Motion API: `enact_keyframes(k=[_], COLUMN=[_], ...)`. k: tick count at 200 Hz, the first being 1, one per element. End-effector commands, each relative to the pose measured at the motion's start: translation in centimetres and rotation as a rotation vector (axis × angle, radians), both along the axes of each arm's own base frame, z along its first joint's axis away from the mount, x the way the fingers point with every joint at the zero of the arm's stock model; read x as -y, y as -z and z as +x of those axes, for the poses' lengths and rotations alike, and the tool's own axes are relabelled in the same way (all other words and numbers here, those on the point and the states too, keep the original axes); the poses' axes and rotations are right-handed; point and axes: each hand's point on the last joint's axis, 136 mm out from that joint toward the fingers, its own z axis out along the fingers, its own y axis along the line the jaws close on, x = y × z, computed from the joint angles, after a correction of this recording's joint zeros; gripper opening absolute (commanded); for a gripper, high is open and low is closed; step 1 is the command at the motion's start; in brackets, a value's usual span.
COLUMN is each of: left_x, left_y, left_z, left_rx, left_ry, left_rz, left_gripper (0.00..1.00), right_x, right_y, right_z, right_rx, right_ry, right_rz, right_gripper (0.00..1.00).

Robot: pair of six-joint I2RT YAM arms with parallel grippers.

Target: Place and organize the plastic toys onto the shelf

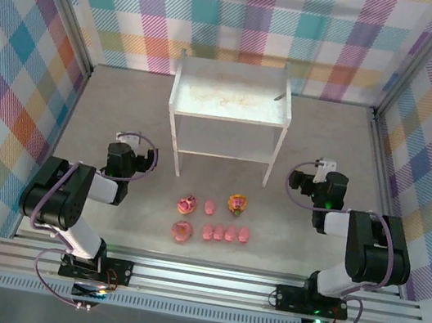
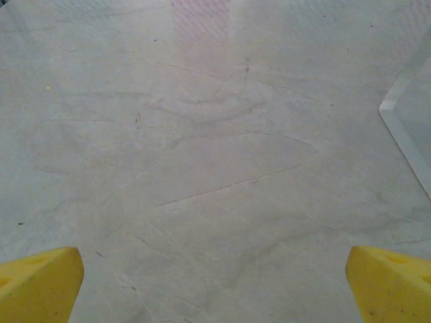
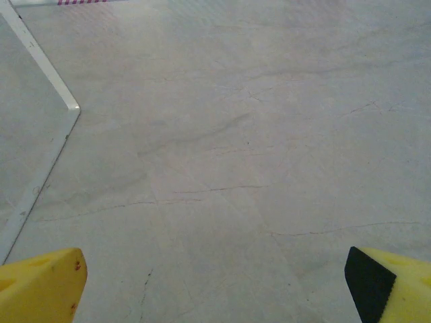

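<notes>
I'm seeing task not started: eight toys (image 1: pixel 211 219) sitting in two rows on counter (image 1: pixel 126 105), just in front of shelf (image 1: pixel 210 98). Left hand (image 2: pixel 215 282) and right hand (image 3: pixel 215 282) gaping wide, gripping nothing. All placing remaining, I'm judging.

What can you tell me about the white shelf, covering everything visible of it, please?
The shelf is a small white two-tier unit, seemingly painted metal or plastic, on four thin legs. Its top is pale and scuffed, with a small dark mark near the far right corner; the lower tier looks bare. It stands upright at the far middle of the table, behind the toys, touching nothing else.
</notes>
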Motion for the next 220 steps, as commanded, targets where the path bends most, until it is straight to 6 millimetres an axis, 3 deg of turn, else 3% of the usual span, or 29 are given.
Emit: enact_keyframes(k=[1,97,144,164,191,220], left_x=[0.0,0.1,0.0,0.1,0.3,0.2], left_y=[-1.4,-1.3,-1.2,-1.2,-2.8,-5.1], left_z=[0.7,0.7,0.9,0.9,1.1,0.6], left_rx=[0.036,0.034,0.022,0.021,-0.002,-0.009], left_ry=[0.003,0.007,0.029,0.045,0.064,0.047], left_rz=[-0.015,-0.019,-0.048,-0.071,-0.070,-0.071], left_gripper=[1.00,1.00,1.00,0.94,0.86,0.80], right_x=[-0.1,-0.1,0.1,0.3,0.7,0.5], right_y=[-1.6,-1.6,-1.7,-2.1,-3.2,-5.1], right_z=[0.9,0.9,0.9,1.1,1.1,-1.0], right_rx=[0.054,0.054,0.055,0.038,-0.064,-0.100], right_ry=[-0.012,-0.013,-0.005,0.014,0.036,0.044], right_rz=[0.009,0.011,0.011,0.011,0.005,0.022], right_gripper=[0.99,1.00,0.96,0.91,0.84,0.80])
